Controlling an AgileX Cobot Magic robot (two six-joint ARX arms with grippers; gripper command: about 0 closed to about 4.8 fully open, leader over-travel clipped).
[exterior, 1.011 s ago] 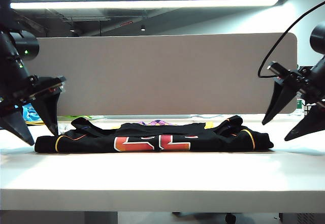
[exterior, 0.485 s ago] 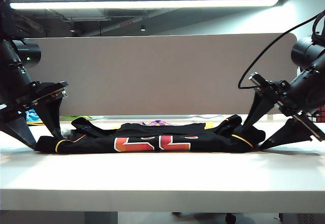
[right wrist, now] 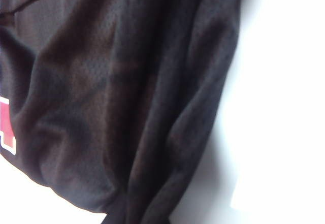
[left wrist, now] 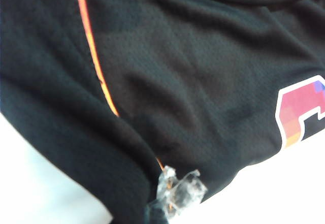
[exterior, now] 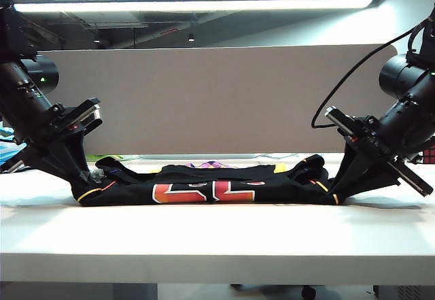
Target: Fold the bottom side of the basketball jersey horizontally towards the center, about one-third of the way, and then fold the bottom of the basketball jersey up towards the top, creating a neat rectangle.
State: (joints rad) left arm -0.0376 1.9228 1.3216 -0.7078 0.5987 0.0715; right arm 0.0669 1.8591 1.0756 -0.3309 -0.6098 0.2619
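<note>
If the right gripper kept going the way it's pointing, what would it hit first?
The right gripper points down and inward and is already shut on the right end of the jersey. Going on, it would press through that fabric into the table right beneath; nothing else seems to lie between.

The scene is lit from a long ceiling strip light [exterior: 192,5], seen as blown-out glare. The desk [exterior: 217,232] is overexposed to near white, and the arms are rendered as dark silhouettes. In both wrist views the white surface is washed out, and black fabric fills them, soft-focused.
</note>
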